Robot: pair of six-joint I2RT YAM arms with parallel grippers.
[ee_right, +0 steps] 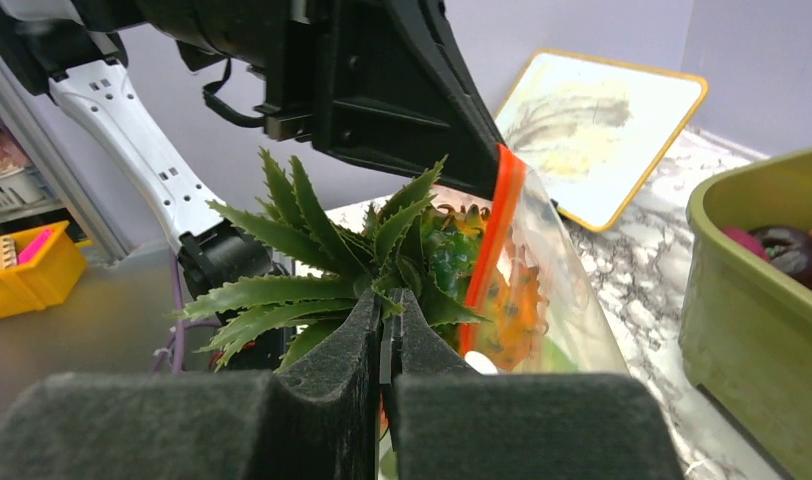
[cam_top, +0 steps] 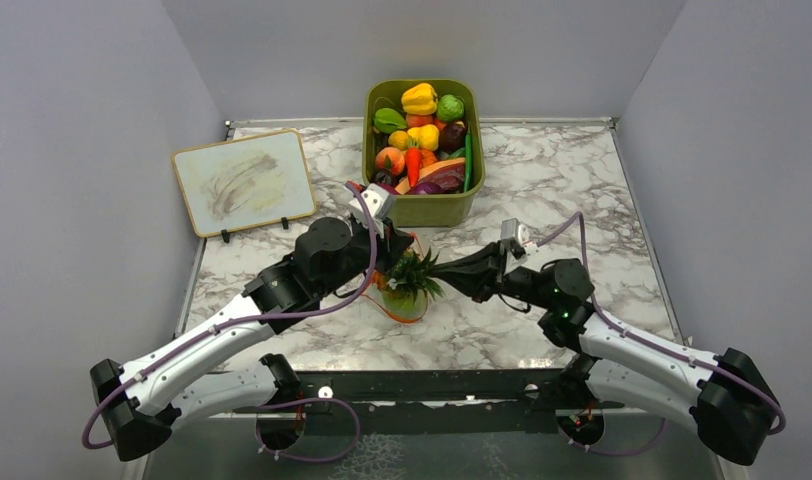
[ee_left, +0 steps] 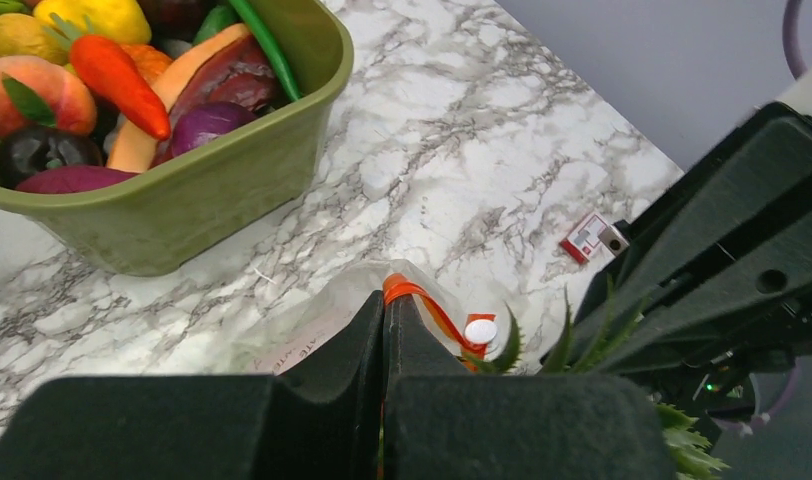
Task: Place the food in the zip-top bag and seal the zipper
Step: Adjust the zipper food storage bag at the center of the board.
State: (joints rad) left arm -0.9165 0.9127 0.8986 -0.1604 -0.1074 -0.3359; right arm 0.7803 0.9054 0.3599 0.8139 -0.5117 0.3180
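The zip-top bag [cam_top: 403,303] stands between my two grippers, held up by its mouth. Inside it, an orange bumpy fruit [ee_right: 514,312] shows through the clear plastic, and its green leafy top [cam_top: 418,270] sticks out above the mouth. My left gripper [ee_left: 386,300] is shut on the orange-red zipper [ee_left: 432,310] at one end of the mouth, near the white slider [ee_left: 479,330]. My right gripper [ee_right: 387,305] is shut on the fruit's green leaves [ee_right: 312,235]. The zipper [ee_right: 492,230] runs up to the left gripper's fingers.
An olive-green bin [cam_top: 426,210] full of toy fruit and vegetables stands just behind the bag, close to both grippers. A small whiteboard [cam_top: 244,180] leans at the back left. Grey walls close in the marble table [cam_top: 562,180] on three sides.
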